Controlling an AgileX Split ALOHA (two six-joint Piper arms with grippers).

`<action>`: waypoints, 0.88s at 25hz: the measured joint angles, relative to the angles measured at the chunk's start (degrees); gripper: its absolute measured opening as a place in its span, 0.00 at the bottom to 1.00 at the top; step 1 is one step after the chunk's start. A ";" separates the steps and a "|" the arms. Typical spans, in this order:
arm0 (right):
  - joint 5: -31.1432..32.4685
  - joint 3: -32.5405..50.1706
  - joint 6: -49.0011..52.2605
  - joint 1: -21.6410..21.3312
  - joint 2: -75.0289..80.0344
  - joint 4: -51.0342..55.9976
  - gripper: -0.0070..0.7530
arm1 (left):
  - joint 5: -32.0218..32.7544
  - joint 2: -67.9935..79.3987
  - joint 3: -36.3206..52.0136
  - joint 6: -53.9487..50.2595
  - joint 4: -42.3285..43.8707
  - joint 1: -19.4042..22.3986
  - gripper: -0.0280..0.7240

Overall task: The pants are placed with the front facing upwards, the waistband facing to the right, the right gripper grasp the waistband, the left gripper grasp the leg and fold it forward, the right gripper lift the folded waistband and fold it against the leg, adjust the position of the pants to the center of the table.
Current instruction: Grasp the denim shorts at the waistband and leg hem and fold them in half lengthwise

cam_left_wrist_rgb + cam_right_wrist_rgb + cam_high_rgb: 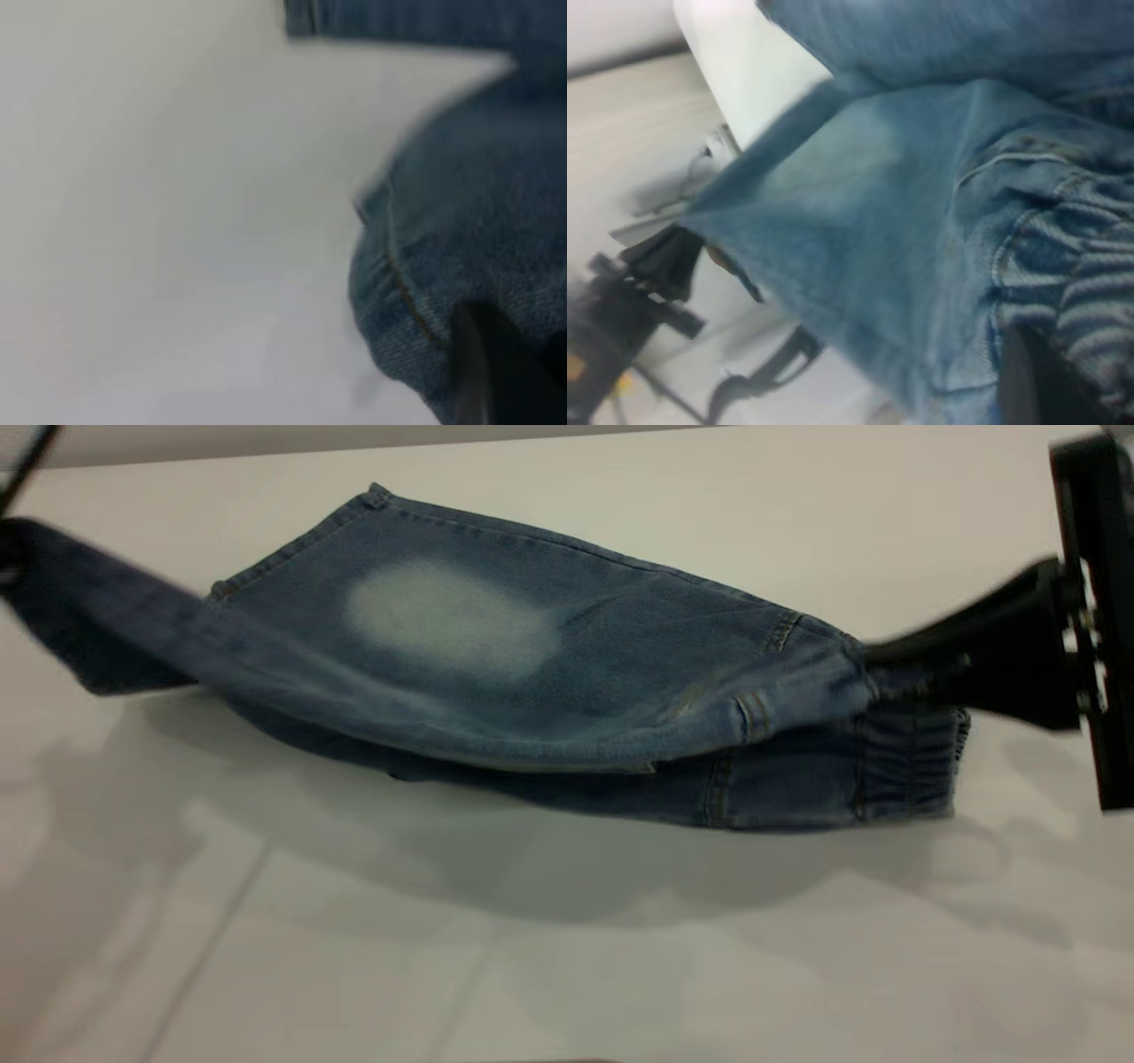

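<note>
Table point(567, 974): plain pale top, bare along the near edge in the exterior view, with the pants' soft shadow across it.
Pants point(532, 691): blue denim, near mid-table in the exterior view; one leg was drawn up off the surface and slung between the two grippers, over the layer that lay flat beneath.
Lower layer: flat on the table, its near edge showing under the lifted fold.
Waistband point(904, 771): ruched elastic at the pants' right end; the lower part lay near the table, the upper part was raised at the right gripper.
Faded oval point(452, 620): pale patch on the upturned thigh, facing up.
Leg hem point(301, 545): stitched edge of the flat leg, at the far left of the pants.
Right gripper point(895, 673): at the right edge of the exterior view, above the table, clenched on the upper waistband; its wrist view showed gathered denim point(1063, 266) against a dark finger point(1028, 381).
Left gripper point(496, 372): at the far left of the exterior view, raised; a dark finger lay against denim point(478, 230) in its wrist view, the lifted leg point(80, 602) running to it; whether it was clamped, cannot tell.
</note>
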 joint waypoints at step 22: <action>-24.33 -11.23 28.67 0.00 0.43 -0.06 0.08 | -4.83 36.84 -34.46 -1.24 0.08 -1.88 0.06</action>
